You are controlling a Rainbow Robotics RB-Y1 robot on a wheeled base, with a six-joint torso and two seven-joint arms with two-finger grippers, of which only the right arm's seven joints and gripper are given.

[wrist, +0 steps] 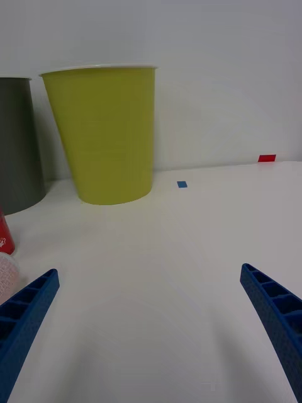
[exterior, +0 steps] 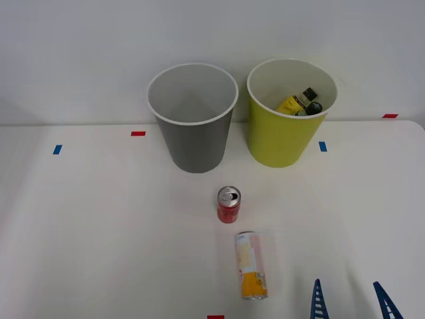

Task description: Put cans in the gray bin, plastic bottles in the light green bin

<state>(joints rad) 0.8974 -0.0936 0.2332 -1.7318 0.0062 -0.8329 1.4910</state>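
Two cans are left on the white table (exterior: 99,232): a short red can (exterior: 229,205) standing upright in front of the gray bin (exterior: 193,119), and a slim pale can (exterior: 250,265) with an orange end lying on its side just nearer the robot, its length running roughly toward the bins. The gray bin looks empty inside, while the green bin (exterior: 285,126) beside it already holds the bottles (exterior: 300,104), a yellow label and black caps showing over the rim. The gripper (exterior: 349,300) hangs low at the near right of the table with its blue fingers (wrist: 277,315) spread wide and nothing between them; the wrist view catches the red can (wrist: 5,236) and the pale one (wrist: 6,277) off to one side, so neither is lined up in the gap. Both cans are likely thin metal: light, smooth, stiff enough along the axis but easy to dent across the wall if squeezed hard (the red one's top looks opened, so probably empty and lighter still). The lying can will roll if nudged sideways, so I would close across its diameter near mid-length, fingers coming down on either side of the round wall. The upright can is best taken around its body, below the rim, with a level approach so it is not tipped over. The ribbed fingers should help against slipping.
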